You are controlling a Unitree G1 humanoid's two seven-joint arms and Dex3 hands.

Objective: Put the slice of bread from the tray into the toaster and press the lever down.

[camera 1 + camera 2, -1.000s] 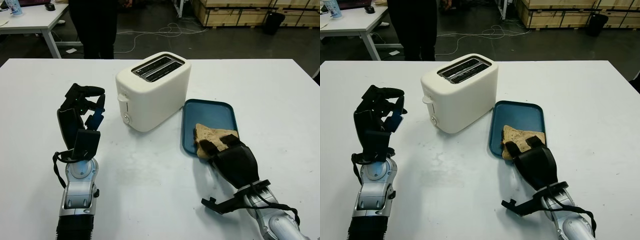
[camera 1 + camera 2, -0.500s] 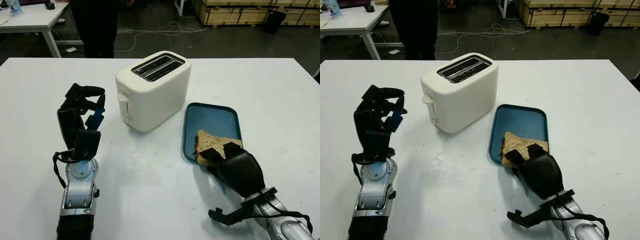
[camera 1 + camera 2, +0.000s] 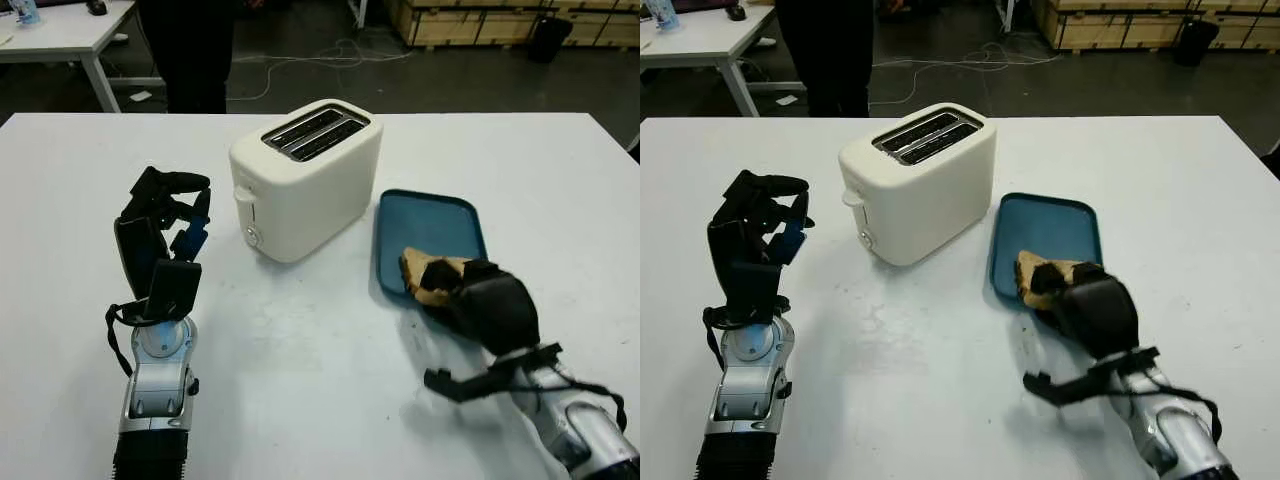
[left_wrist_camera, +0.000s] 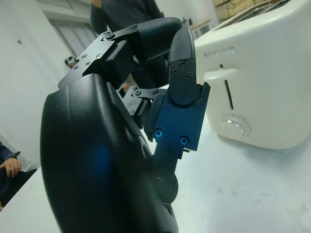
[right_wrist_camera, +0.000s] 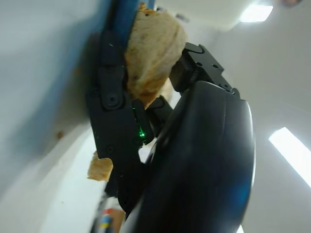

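- Since the earlier frames, the right robot hand [image 3: 478, 300] had rolled over and drawn up with the tan, rough-crusted slice of bread [image 3: 424, 277] pinched in its black fingers, the slice now crumpled and tilted rather than lying flat.
- In the right wrist view the slice of bread [image 5: 153, 51] sat clamped between a finger and the black shell of the hand, bent at the middle.
- It hung over the near end of the shallow, dark teal rectangular plastic tray [image 3: 428, 217]; whether its lower edge was touching the tray I could not tell.
- The tray lay on the white table [image 3: 300, 380], just to the right of the cream-white two-slot toaster [image 3: 305, 178].
- The toaster's two slots [image 3: 315, 133] faced up and looked empty, and its white side lever [image 4: 221, 74] stood at the top of its track, above the round dial [image 4: 235, 126].
- The left robot hand [image 3: 165, 215] was held still above the table to the left of the toaster, its fingers curled and holding nothing.
- A person in dark clothes [image 3: 185, 50] stood beyond the far edge of the table.
- Judged from this, the pickup step was in hand: the bread was gripped but not yet carried.
- The next move would call for lifting the slice, turning it edge-down in line with a slot, and only then pressing the lever.
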